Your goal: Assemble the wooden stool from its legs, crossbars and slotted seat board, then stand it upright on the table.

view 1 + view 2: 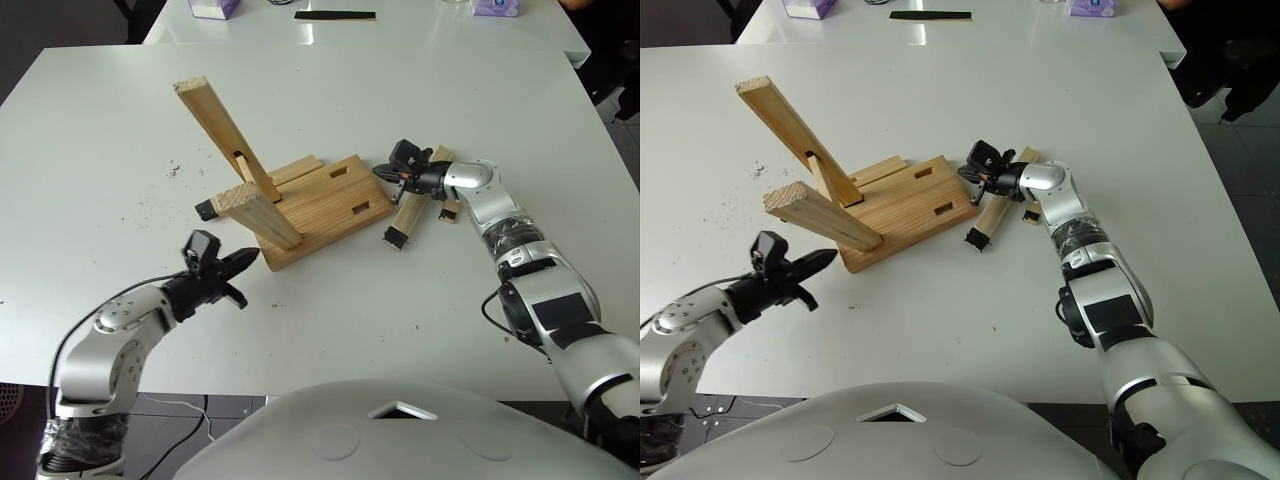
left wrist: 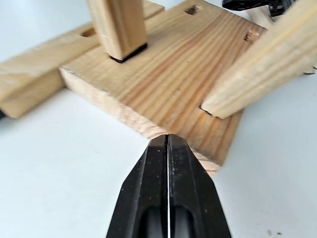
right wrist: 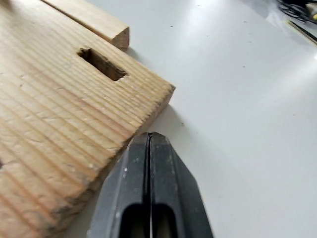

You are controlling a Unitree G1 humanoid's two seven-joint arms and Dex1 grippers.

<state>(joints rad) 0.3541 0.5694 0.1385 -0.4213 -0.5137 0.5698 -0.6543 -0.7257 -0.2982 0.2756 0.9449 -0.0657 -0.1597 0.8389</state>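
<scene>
Head views: I log one slotted seat board (image 1: 330, 200) lying flat mid-worktop (image 1: 100, 120). Two legs are plugged into it, the far leg (image 1: 222, 130) and the near leg (image 1: 262, 215), both leaning to the left. Loose legs (image 1: 404, 218) lie just beside the board's right edge, under my right gripper (image 1: 383, 172). My left gripper (image 1: 248, 258) is at the board's near-left corner.

Left wrist view: left fingers (image 2: 148, 188) are pressed together, empty, tip just beside the board's corner.

Right wrist view: right fingers (image 3: 129, 188) are closed, empty, beside a board corner with an open slot (image 3: 101, 63).
</scene>
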